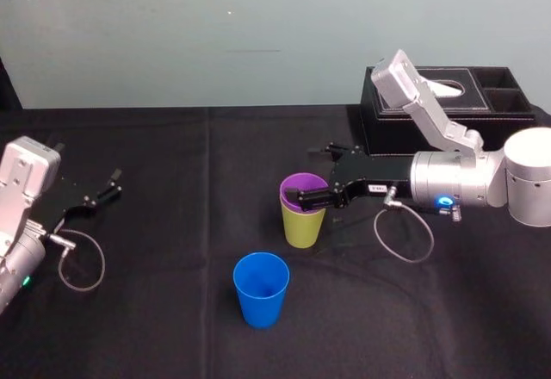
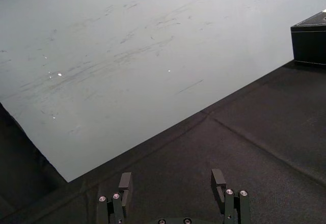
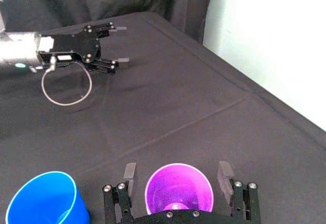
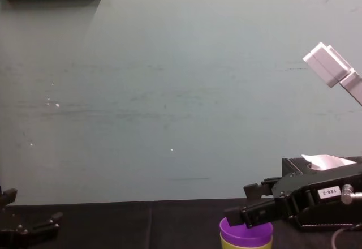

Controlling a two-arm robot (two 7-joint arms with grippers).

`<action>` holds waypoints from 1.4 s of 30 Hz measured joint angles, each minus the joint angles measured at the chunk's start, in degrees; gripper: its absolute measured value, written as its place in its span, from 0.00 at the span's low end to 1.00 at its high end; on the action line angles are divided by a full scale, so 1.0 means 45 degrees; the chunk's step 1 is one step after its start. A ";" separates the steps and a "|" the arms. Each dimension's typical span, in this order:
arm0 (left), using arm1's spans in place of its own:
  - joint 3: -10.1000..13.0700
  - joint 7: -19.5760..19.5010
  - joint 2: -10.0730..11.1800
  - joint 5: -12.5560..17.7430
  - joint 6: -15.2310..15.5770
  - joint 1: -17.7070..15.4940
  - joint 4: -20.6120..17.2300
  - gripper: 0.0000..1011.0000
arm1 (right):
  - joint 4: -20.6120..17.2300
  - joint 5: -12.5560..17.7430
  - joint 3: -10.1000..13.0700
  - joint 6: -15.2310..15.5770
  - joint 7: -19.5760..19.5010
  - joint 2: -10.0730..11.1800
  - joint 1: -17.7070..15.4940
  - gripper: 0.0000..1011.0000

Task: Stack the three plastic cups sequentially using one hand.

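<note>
Head view: on a black table, the purple cup sits nested inside the lime-green cup. The right tool reaches in, one finger on each side of the purple rim. The blue cup stands apart, nearer the robot. The left tool rests far left, and a black tissue box sits behind.

Left wrist view: the left tool's fingers are spread over bare table.

Right wrist view: the right tool's fingers are spread, with slim gaps to the purple cup.

Chest view: the right tool is level with the purple rim.
</note>
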 joint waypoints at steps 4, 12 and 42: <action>0.0000 0.0000 0.0000 0.0000 0.0000 0.0000 -0.0001 1.00 | -0.0397 0.0080 0.0159 -0.0167 -0.0073 0.0202 -0.0240 0.99; 0.0000 0.0000 -0.0001 0.0000 0.0000 0.0000 0.0000 1.00 | -0.1452 0.0388 0.0519 -0.0517 0.0002 0.0906 -0.0884 0.99; 0.0000 0.0000 0.0000 -0.0001 0.0000 0.0000 0.0000 1.00 | -0.3805 0.0272 0.0845 -0.1994 0.0604 0.3189 -0.3540 0.99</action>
